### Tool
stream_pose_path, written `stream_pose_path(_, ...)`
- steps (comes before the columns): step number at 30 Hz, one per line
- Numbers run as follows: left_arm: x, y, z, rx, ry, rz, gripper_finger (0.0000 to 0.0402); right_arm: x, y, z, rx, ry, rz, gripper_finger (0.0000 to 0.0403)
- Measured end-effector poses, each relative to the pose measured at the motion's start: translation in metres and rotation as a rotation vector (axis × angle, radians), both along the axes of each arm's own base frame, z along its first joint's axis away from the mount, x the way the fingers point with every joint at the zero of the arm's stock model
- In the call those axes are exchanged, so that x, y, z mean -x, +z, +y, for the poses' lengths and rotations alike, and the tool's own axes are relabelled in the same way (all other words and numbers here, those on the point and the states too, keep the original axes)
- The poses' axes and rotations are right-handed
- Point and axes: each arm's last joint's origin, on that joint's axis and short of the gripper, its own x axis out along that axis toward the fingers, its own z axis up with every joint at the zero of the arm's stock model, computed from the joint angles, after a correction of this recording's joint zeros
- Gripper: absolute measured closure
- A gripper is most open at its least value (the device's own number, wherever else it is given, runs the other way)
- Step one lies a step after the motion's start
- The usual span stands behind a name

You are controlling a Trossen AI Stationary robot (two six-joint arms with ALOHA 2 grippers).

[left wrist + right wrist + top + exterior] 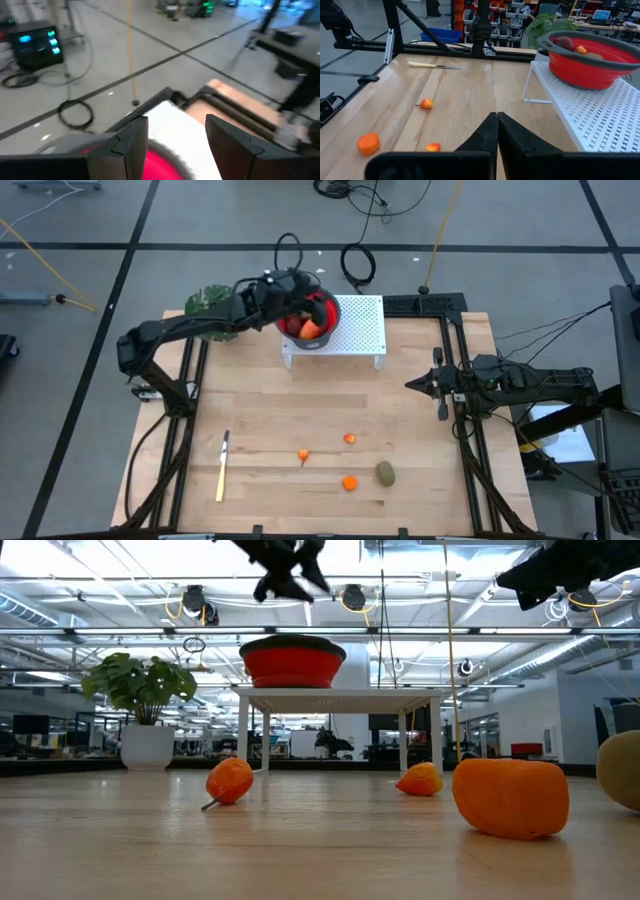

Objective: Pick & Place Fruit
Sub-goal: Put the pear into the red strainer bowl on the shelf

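Note:
A red bowl (325, 308) stands on a white perforated rack (362, 330) at the table's far middle. Fruit (305, 326) lies inside it, and in the right wrist view a dark red ball (564, 42) and a tiny orange piece (580, 49) show there. My left gripper (292, 290) hangs open above the bowl, with nothing between its fingers (131, 142). Three tiny orange pieces (303, 454) (349, 438) (349, 482) and an olive-brown oval (385, 473) rest on the near table. My right gripper (412, 384) waits shut at the table's right side.
A pale-yellow knife (222, 465) lies near the table's near left corner. A green leafy plant (210, 305) stands left of the rack, under my left arm. Bare wood (300, 395) lies between the rack and the loose fruit. Black frame rails (460, 410) run along both sides.

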Motion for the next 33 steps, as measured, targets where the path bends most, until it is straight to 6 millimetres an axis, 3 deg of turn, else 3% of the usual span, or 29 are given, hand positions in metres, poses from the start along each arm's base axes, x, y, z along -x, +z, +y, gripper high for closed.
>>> stream_pose_path(10, -0.001, 0.017, -0.085, 0.094, -0.213, 0.002, 0.0246, 0.000, 0.000, 0.000, -0.013, 0.000, 0.000, 0.0399)
stream_pose_path(18, 0.002, 0.011, -0.161, 0.252, -0.368, 0.031, 0.0292, 0.000, -0.001, 0.000, -0.095, -0.019, 0.007, 0.0399)
stream_pose_path(27, 0.006, -0.006, -0.236, 0.384, -0.451, 0.073, 0.0324, 0.000, -0.001, 0.000, -0.081, -0.015, 0.008, 0.0399)
stream_pose_path(33, 0.001, -0.030, -0.271, 0.425, -0.460, 0.142, 0.0346, 0.000, -0.001, 0.000, -0.077, -0.015, 0.010, 0.0399)
